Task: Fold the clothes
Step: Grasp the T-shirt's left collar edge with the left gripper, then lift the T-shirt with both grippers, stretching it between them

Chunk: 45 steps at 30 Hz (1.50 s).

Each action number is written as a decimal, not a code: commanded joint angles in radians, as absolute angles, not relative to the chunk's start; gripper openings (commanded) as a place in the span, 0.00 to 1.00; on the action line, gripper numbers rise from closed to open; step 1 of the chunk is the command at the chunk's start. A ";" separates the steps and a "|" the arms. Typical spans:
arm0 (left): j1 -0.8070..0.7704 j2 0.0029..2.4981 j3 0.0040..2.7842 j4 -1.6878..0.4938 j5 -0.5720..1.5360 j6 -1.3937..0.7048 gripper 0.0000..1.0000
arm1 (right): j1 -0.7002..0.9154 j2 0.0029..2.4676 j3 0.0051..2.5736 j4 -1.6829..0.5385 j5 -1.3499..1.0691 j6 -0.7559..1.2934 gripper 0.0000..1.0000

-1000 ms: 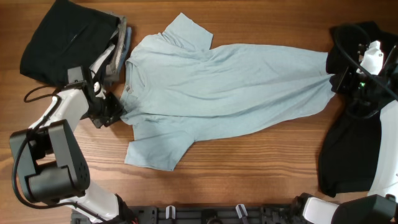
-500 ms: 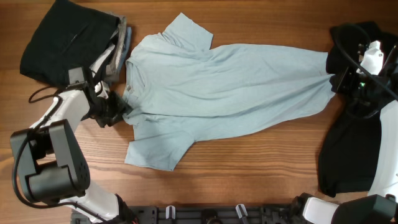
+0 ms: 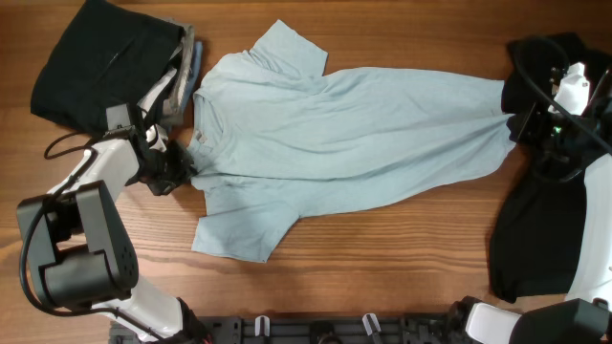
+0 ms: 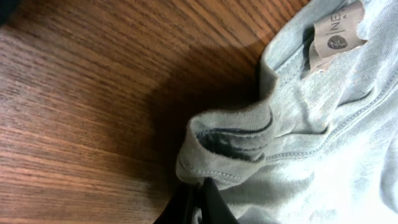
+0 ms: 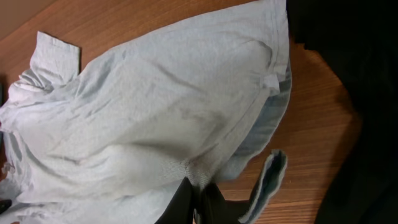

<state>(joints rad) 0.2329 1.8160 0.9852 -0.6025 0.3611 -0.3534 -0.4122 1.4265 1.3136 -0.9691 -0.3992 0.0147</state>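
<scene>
Blue shirt seemingly in left tool

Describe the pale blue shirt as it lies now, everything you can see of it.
The pale blue shirt looks like thin, soft knit cloth. It is short-sleeved, with a collar and a beige neck label. It is spread out but wrinkled, collar low at the wooden table toward the left arm, hem held up well above it toward the right arm, both sleeves out. The left claw pinches a fold by the collar. The right claw pinches the hem edge, beside a black garment.
</scene>
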 commanded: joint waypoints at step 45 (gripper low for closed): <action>0.542 0.896 1.647 -0.999 0.158 -0.329 0.04 | -0.411 0.937 1.669 -1.268 -0.067 0.266 0.04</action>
<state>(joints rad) 0.5327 0.8452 1.6409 -0.9565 0.1787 -0.3492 -0.4114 0.9031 1.6566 -1.2350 -0.1593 0.2214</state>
